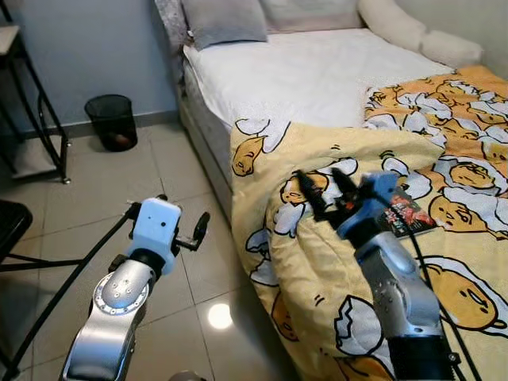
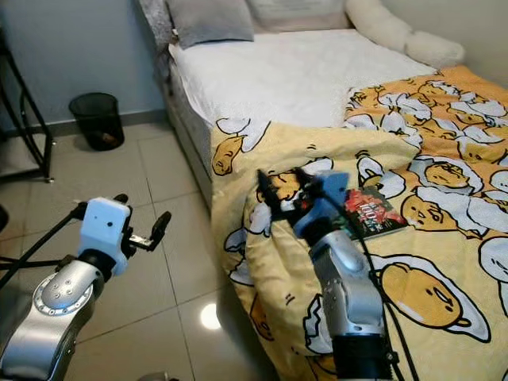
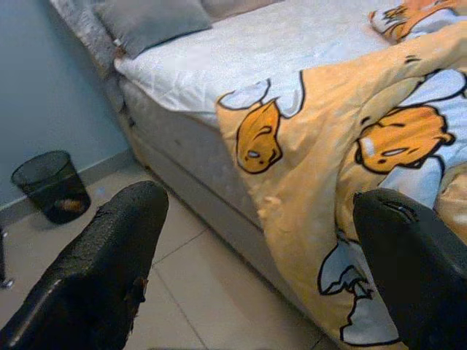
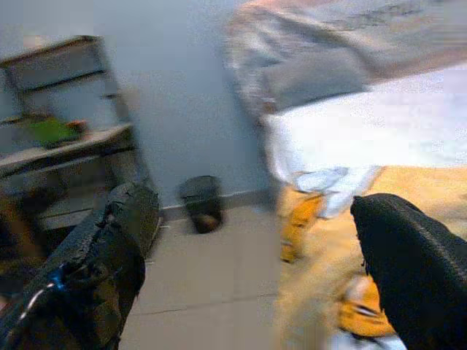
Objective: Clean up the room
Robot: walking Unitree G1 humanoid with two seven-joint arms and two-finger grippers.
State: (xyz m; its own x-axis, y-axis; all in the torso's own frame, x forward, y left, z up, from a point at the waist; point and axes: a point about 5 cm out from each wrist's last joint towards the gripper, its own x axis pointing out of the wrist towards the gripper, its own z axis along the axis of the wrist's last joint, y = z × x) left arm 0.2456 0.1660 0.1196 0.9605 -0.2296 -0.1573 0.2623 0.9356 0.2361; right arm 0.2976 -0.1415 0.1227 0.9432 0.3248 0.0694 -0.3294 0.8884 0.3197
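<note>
**Bedside scene: both end effectors open and empty beside a patterned duvet**

A bed (image 1: 262, 87) with a white sheet stands against the wall, with a grey pillow (image 1: 225, 21) and a cream bolster (image 1: 413, 33) at its head. A yellow duvet (image 1: 317, 262) printed with egg-yolk cartoon figures covers the near part of the mattress and hangs over the bed's side toward the tiled floor (image 1: 103, 198); its upper edge is rumpled and folded back, leaving the sheet bare near the pillows. A small book (image 1: 409, 214) with a dark red cover lies flat on the duvet, just beside the right arm's wrist.

The right end effector (image 1: 325, 184) hangs over the duvet near the bed's edge, its two black fingers (image 1: 305, 190) spread well apart and holding nothing; whether the tips touch the fabric cannot be told. In the right wrist view, which is blurred, the fingers frame the wall, a shelf unit (image 4: 66, 109) and the bin (image 4: 201, 203).

The left end effector (image 1: 198, 230) is over the floor, apart from the bed, with its fingers (image 3: 109, 262) wide open and empty. Its wrist view looks along them at the hanging edge of the duvet and the mattress side.

A black mesh waste bin (image 1: 112, 121) stands on the floor against the wall, well apart from the bed, with something small and brownish inside. A dark metal frame (image 1: 40, 119) stands to its left.
</note>
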